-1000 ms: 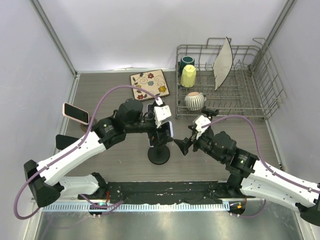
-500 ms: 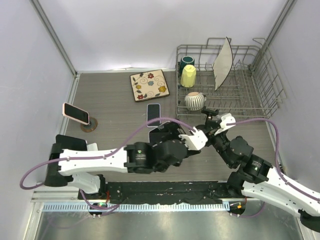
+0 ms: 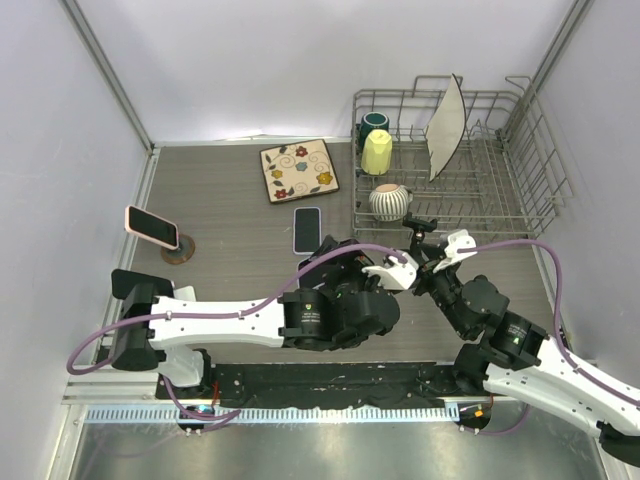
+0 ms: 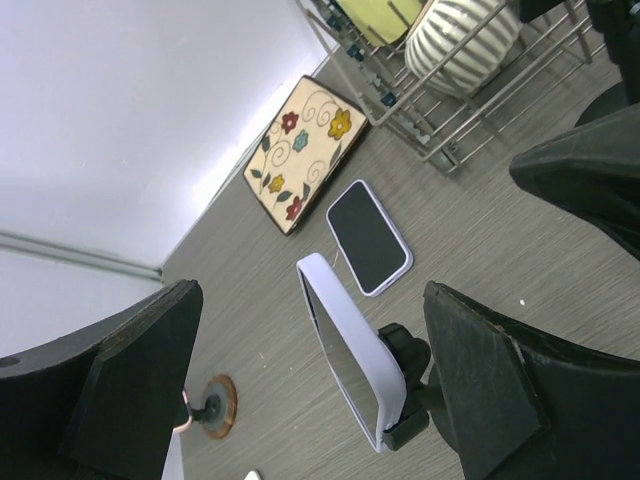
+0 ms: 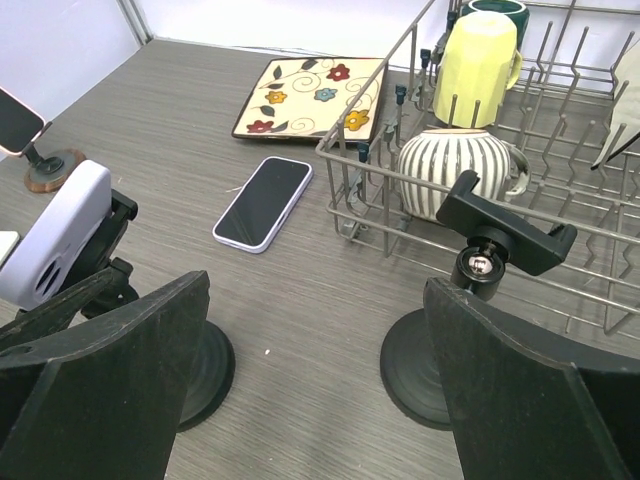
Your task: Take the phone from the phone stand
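The left jaws and right jaws both gape wide, gripping nothing. The phone (image 4: 348, 362) sits tilted, clamped in its stand (image 4: 405, 352), at lower centre of the left wrist view. A second phone (image 3: 307, 228) lies flat on the surface (image 3: 230, 210).

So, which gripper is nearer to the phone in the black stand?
Left. The left gripper frames the phone with open jaws; the right gripper is off to its right.
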Motion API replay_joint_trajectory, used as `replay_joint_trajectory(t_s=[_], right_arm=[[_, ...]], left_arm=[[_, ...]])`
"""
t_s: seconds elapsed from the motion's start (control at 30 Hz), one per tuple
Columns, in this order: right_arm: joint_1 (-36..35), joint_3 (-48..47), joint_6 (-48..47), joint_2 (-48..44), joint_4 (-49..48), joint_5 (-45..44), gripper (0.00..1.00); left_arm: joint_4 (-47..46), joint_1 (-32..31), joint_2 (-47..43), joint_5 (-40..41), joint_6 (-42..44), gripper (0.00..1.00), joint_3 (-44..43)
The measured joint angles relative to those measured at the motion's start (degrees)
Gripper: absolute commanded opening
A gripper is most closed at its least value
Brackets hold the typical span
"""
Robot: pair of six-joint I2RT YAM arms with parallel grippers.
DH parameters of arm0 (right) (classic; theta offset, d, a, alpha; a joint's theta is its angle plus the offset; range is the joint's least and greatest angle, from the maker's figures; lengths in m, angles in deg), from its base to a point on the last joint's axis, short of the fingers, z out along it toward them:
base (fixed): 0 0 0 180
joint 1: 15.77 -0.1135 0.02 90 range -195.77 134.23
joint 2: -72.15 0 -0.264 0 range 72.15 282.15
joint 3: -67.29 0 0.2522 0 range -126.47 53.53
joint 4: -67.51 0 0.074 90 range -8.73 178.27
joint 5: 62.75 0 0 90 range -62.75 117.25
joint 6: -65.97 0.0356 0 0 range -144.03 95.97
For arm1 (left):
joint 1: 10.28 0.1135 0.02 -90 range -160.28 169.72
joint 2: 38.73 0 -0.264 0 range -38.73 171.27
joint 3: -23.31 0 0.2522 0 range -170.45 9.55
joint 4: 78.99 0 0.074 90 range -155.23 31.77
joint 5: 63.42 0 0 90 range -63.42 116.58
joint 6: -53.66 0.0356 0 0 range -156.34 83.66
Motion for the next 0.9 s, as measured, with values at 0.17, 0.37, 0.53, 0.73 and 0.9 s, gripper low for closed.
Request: replay_joint_trajectory(t_s=[0.17, 0.37, 0.53, 0.73, 0.9], right_arm=[[0.0, 0.02, 0.15, -0.04, 0.22, -1.14, 0.93], [0.0, 0.66, 0.52, -2.12, 0.26, -4.07, 0.93], [0.0, 0.72, 0.68, -2.25, 0.24, -5.03, 0.93], [0.0, 0.72, 0.66, -1.09, 0.22, -4.74, 0.93], [0.0, 0.74, 0.57, -0.22, -0.11, -3.34, 0.93]], left_arm=[[2.71, 0.09, 0.9, 1.36, -3.04, 0.95, 0.0], [7.93, 1.2, 0.94, 1.36, -9.25, 0.93, 0.0], [10.84, 2.49, 0.94, 0.72, -12.7, 0.9, 0.0], [12.79, 3.52, 0.94, -0.13, -15.34, 0.74, 0.0], [13.18, 3.87, 0.94, -1.44, -16.61, 0.52, 0.13]])
